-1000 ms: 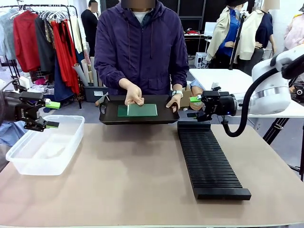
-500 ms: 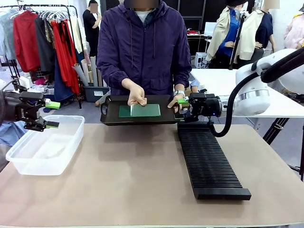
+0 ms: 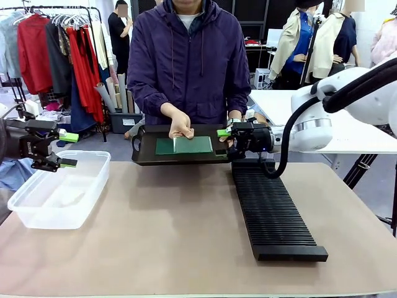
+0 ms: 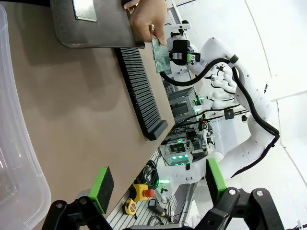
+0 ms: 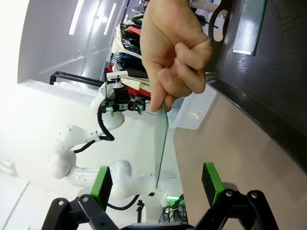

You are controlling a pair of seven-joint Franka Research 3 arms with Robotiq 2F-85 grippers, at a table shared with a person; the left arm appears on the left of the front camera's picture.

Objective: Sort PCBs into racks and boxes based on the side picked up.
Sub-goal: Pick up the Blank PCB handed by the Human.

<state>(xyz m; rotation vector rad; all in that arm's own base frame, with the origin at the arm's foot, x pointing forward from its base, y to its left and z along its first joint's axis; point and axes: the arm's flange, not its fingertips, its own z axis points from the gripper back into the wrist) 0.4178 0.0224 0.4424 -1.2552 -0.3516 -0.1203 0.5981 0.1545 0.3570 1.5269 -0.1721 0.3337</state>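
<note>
Both grippers gaping: right gripper [image 3: 222, 141] at tray's [image 3: 142, 158] right edge, person's hand [image 5: 177, 52] holding PCB [image 5: 160, 139] upright just ahead; left gripper [image 3: 68, 150] well left of tray, over tub [image 3: 56, 198].

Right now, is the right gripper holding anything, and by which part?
Nothing; the right gripper is open. A person's hand pinches the PCB by one end.

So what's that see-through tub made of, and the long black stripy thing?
The tub looks like clear, slightly cloudy plastic: the table shows through it. The long rack looks like dull black plastic with moulded ribs, maybe rubber; I can't tell for sure.
</note>
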